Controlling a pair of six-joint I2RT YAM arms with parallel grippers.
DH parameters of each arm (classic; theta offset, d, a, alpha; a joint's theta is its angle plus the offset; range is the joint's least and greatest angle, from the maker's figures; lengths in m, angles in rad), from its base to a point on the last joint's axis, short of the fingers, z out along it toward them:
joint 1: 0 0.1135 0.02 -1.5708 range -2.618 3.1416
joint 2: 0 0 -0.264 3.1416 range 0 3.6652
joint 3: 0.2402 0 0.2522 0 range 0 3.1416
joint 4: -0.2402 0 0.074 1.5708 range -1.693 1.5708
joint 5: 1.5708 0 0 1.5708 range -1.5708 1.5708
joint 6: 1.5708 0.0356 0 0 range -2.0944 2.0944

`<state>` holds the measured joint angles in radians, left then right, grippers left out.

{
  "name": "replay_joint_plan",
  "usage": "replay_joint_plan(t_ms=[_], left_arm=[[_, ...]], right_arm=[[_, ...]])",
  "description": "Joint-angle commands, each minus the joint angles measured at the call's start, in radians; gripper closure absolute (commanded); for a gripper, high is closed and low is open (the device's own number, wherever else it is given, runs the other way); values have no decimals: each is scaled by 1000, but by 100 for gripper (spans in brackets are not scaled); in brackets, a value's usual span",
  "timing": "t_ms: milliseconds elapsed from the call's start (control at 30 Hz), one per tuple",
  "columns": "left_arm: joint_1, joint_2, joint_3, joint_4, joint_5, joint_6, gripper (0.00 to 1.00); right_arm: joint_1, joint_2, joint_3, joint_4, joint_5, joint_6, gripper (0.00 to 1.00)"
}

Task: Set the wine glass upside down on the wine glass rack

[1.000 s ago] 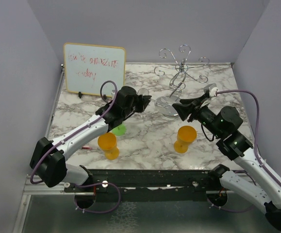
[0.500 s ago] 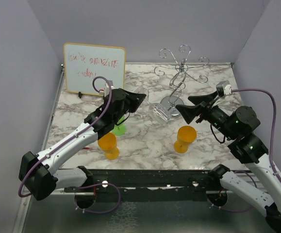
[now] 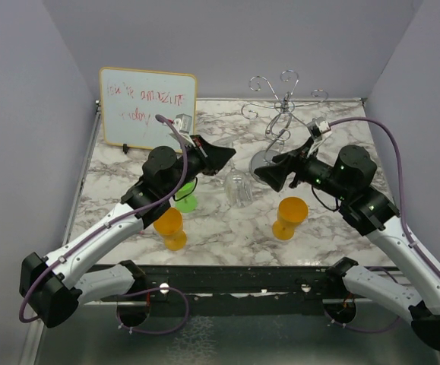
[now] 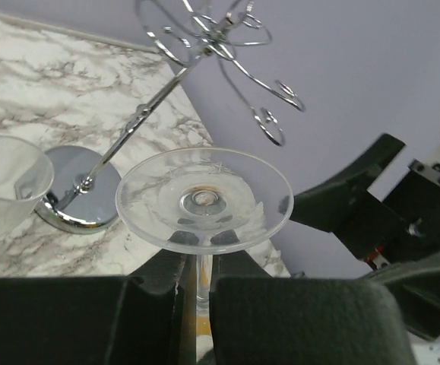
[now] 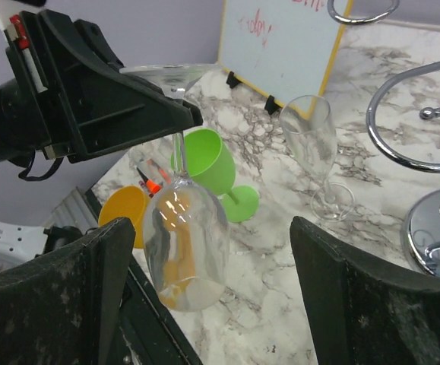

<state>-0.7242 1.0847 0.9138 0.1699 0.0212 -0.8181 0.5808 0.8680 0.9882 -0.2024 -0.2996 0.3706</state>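
My left gripper (image 3: 221, 157) is shut on the stem of a clear wine glass (image 3: 237, 188) and holds it upside down above the table, bowl hanging down. In the left wrist view the glass's round foot (image 4: 204, 199) sits just over my closed fingers (image 4: 159, 304). In the right wrist view the bowl (image 5: 185, 243) hangs between my right gripper's spread fingers. My right gripper (image 3: 269, 176) is open and empty, just right of the bowl. The silver wire rack (image 3: 284, 114) stands behind at the back right, with its chrome base (image 4: 79, 190) and curled arms (image 4: 269, 125).
Two orange glasses (image 3: 169, 226) (image 3: 289, 217) stand near the front. A green glass (image 3: 185, 201) lies under my left arm. A clear flute (image 5: 311, 144) stands near the whiteboard (image 3: 148, 106). Walls close the left, back and right sides.
My left gripper has lifted and turned the glass so its bowl now hangs down, a little nearer the front. My right gripper has moved left, up to the bowl.
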Motion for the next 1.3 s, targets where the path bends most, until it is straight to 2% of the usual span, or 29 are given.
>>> replay_joint_plan(t_ms=[0, 267, 500, 967, 1067, 1267], left_arm=[[-3, -22, 25, 121, 224, 233, 100], [-3, -12, 57, 178, 446, 327, 100], [-6, 3, 53, 287, 562, 287, 100], [-26, 18, 51, 401, 582, 210, 100], [-29, 17, 51, 408, 587, 207, 100], [-32, 14, 54, 416, 586, 196, 100]], right_arm=[[2, 18, -14, 55, -119, 31, 11], [3, 65, -77, 301, -314, 96, 14], [3, 107, -105, 405, -395, 134, 35], [3, 140, -168, 549, -462, 148, 61], [4, 146, -169, 570, -471, 140, 71], [4, 140, -173, 573, -477, 122, 99]])
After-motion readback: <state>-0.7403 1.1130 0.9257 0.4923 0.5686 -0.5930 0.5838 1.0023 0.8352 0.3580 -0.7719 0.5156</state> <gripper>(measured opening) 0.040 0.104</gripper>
